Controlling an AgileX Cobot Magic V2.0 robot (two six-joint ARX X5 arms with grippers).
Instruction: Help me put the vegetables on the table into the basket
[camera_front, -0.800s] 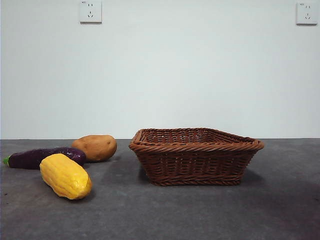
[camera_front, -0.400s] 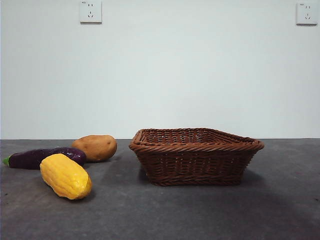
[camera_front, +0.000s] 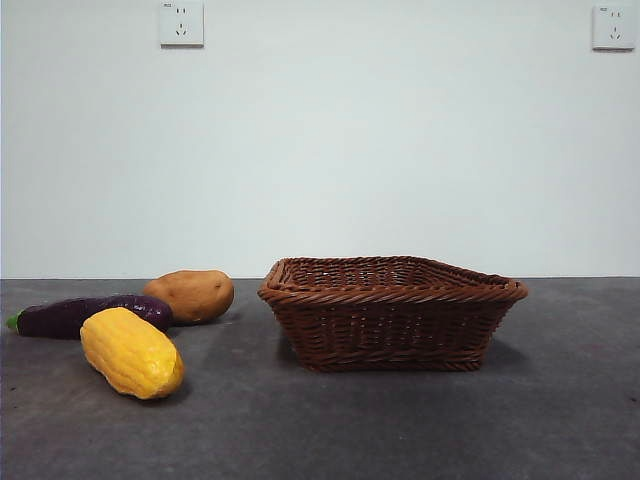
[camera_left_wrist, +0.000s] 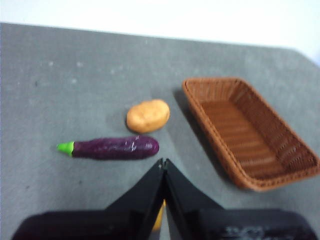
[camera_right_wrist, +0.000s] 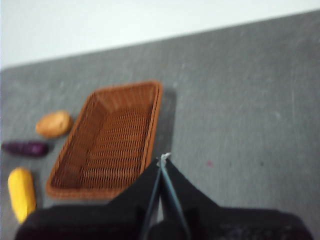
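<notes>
Wrist views alone show both grippers — left (camera_left_wrist: 163, 162), right (camera_right_wrist: 163, 159) — pressed together, empty.

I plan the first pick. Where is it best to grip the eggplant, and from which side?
Probably from above, jaws across the middle of the eggplant. It lies flat on the table, long and narrow; the potato lies apart from its rounded end.

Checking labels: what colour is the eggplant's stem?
Bright green, on the dark purple eggplant; clearest in the left wrist view.
</notes>
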